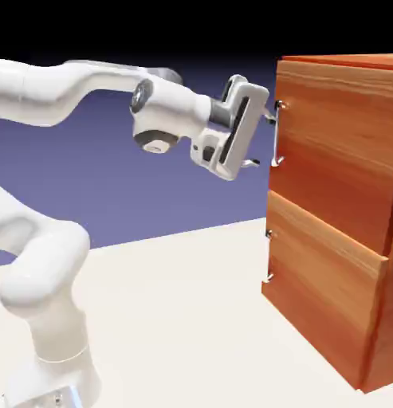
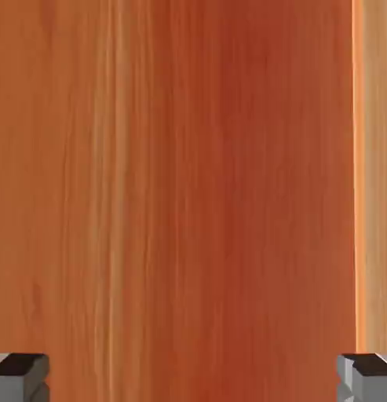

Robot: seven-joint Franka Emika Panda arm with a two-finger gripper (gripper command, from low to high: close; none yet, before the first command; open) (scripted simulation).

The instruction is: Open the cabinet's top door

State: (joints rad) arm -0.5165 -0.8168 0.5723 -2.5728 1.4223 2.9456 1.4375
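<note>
The cabinet (image 1: 367, 319) of reddish-brown wood stands at the exterior view's right. Its top door (image 1: 335, 135) is the upper panel, and it looks flush with the cabinet's front. A thin vertical silver handle (image 1: 277, 134) runs along the door's left edge. My gripper (image 1: 264, 141) is open, level with the handle, its fingertips (image 1: 271, 118) one above the other just short of the bar. In the hand view the gripper (image 2: 193, 381) faces plain wood grain. Both grey fingertips (image 2: 20, 377) sit wide apart with nothing between them. The handle does not show there.
Below the top door sits the lower panel (image 1: 327, 303) with its own short handle (image 1: 269, 255). The white table (image 1: 191, 319) stretches in front of the cabinet. A vertical seam (image 2: 355, 196) runs down the wood at the hand view's right.
</note>
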